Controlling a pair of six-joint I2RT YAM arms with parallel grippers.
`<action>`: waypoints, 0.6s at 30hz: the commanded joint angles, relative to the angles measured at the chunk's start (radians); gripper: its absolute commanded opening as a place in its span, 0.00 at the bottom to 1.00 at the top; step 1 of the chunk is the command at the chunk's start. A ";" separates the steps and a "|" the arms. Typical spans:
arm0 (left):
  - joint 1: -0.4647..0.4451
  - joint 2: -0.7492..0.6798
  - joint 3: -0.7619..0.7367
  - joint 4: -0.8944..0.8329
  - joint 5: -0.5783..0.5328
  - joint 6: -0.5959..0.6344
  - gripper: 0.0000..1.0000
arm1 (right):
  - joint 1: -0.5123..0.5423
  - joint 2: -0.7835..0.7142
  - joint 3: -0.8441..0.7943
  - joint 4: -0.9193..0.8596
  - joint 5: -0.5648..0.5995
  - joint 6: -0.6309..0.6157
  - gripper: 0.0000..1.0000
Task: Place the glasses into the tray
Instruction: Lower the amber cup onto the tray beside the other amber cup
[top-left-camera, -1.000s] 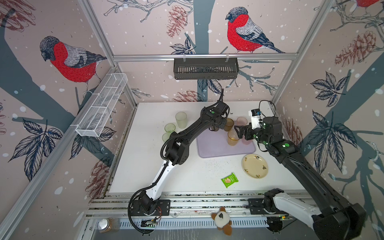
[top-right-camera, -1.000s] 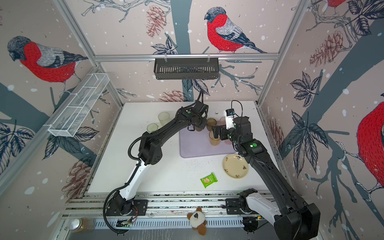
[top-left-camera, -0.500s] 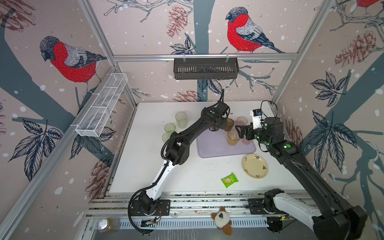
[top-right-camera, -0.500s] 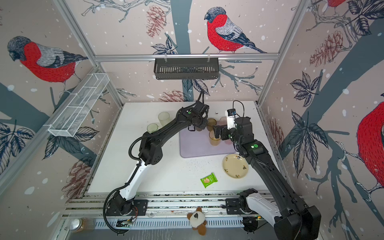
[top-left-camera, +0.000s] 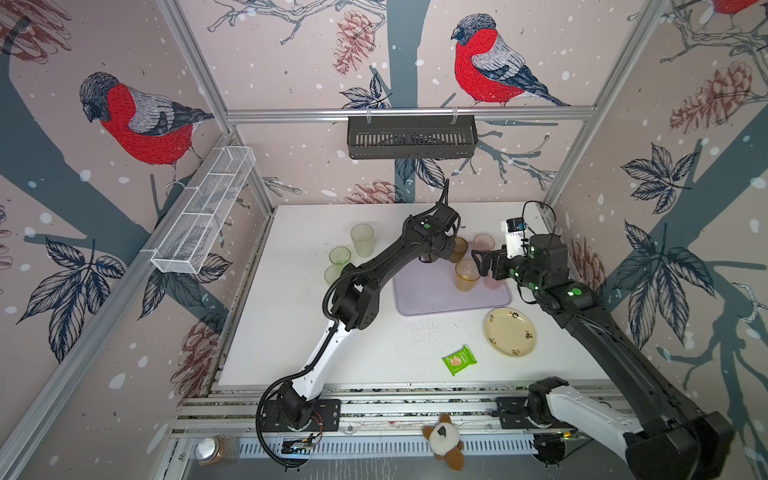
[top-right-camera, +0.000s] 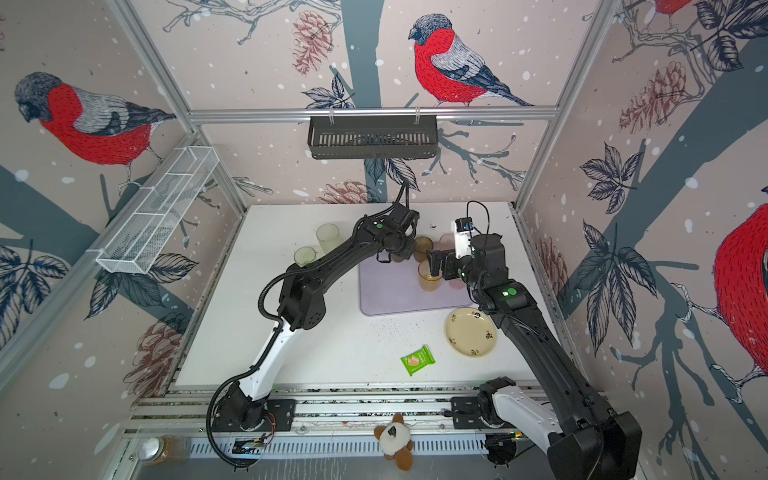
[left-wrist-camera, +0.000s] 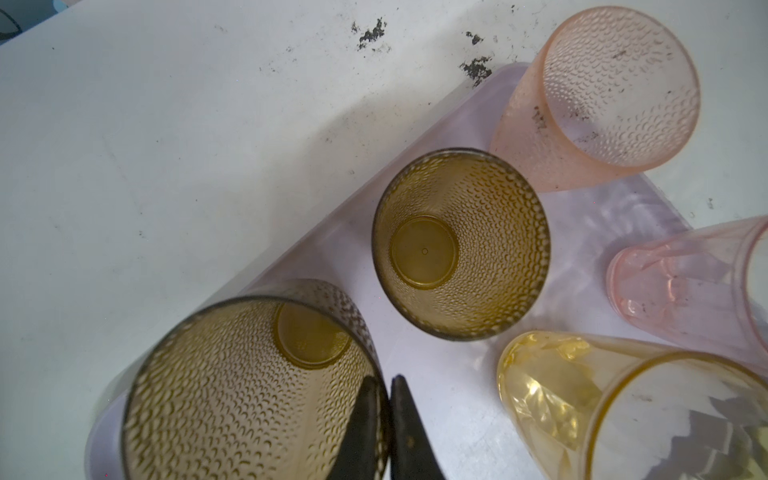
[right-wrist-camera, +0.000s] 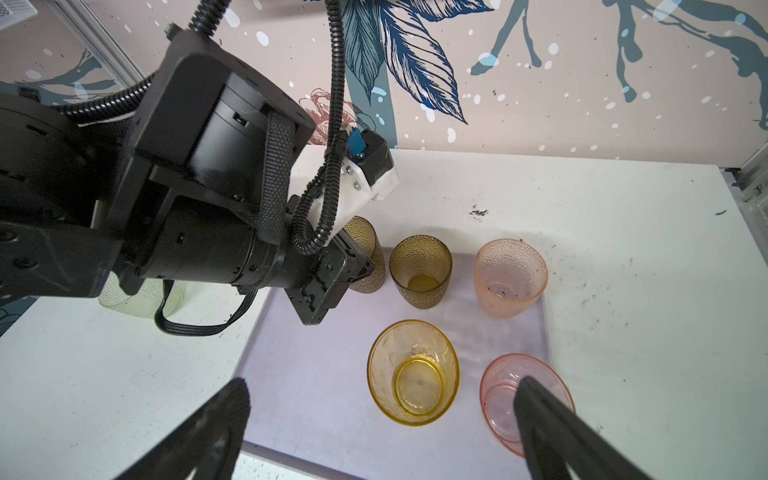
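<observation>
The lilac tray (top-left-camera: 432, 295) lies mid-table. On it stand a brown glass (left-wrist-camera: 461, 245), a dotted pink glass (left-wrist-camera: 602, 95), an amber glass (right-wrist-camera: 413, 372) and a second pink glass (right-wrist-camera: 505, 386). My left gripper (left-wrist-camera: 384, 380) is shut on the rim of another brown glass (left-wrist-camera: 232, 395) at the tray's far left corner, one finger inside and one outside. My right gripper (right-wrist-camera: 382, 386) hangs open over the tray's near side, with the amber glass ahead between its fingers. Two green glasses (top-left-camera: 340, 255) (top-left-camera: 332, 274) and a frosted pale glass (top-left-camera: 362, 240) stand on the table left of the tray.
A cream flowered plate (top-left-camera: 510, 332) lies right of the tray's near corner, with a green snack packet (top-left-camera: 459, 360) in front of it. A black slotted basket (top-left-camera: 411, 137) hangs on the back wall and a white wire rack (top-left-camera: 203, 212) on the left wall.
Almost nothing differs. My right gripper has shifted very slightly to the right. My left gripper stays on the brown glass.
</observation>
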 joint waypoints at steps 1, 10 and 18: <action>-0.001 0.007 0.002 -0.024 0.004 0.000 0.11 | -0.003 -0.006 -0.002 0.029 -0.001 0.000 1.00; -0.006 0.006 0.002 -0.022 0.001 -0.002 0.12 | -0.006 -0.008 -0.002 0.032 -0.001 -0.001 1.00; -0.006 -0.002 0.002 -0.023 -0.001 -0.003 0.11 | -0.007 -0.009 -0.004 0.032 -0.001 -0.001 0.99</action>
